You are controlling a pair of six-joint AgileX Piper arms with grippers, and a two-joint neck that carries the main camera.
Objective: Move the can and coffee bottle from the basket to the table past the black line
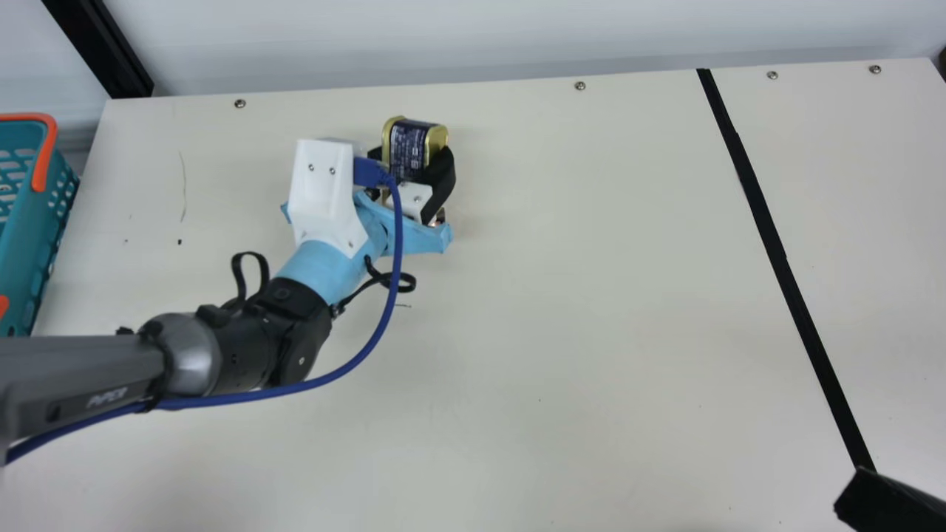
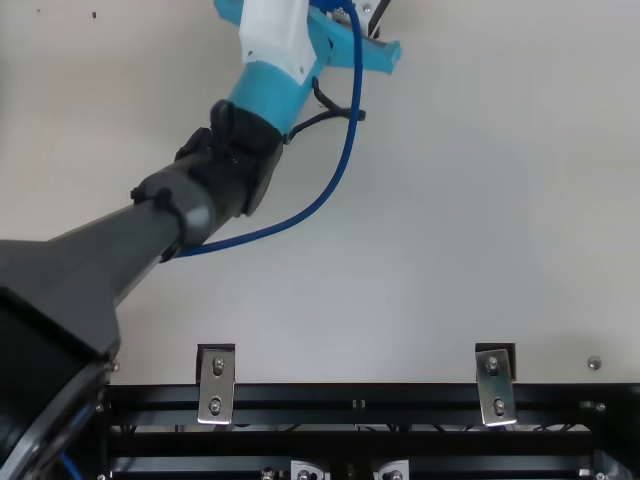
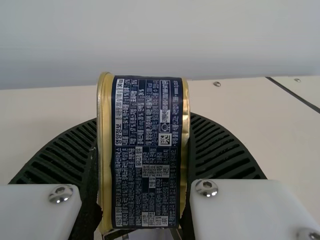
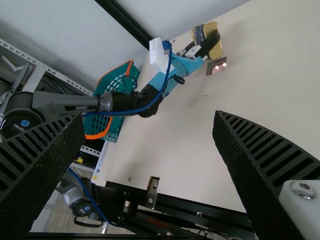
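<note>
Left end of the bench (image 1: 591,295): teal perforated basket (image 1: 18,258) with orange handles, at the left edge. Next along, nearer the far edge than the near one and well short of the line, the left pincer (image 1: 411,157) has the rectangular food can (image 3: 145,150) between its ribbed fingers, closed in as far as the can's width allows, one on each side. Can navy with gold rims, its upper part standing proud of the grip. Likely stiff and fairly dense for its size; smooth walls might slip or swivel if squeezed off-centre. Present hold across opposite sides looks sound, worth keeping; base should go down flat. Blue cable (image 1: 395,244) loops off the wrist, wants slack on a long reach. Rightward, a broad stretch of open bench to cross, with the far edge to be kept off. Then the black line (image 1: 770,229), slanting from the far edge toward the near right corner; beyond it, the set-down strip, likely best toward the far right corner. Right pincer (image 4: 148,116) spread wide, nothing between its fingers; near the line's near end, so best given a wide berth.
</note>
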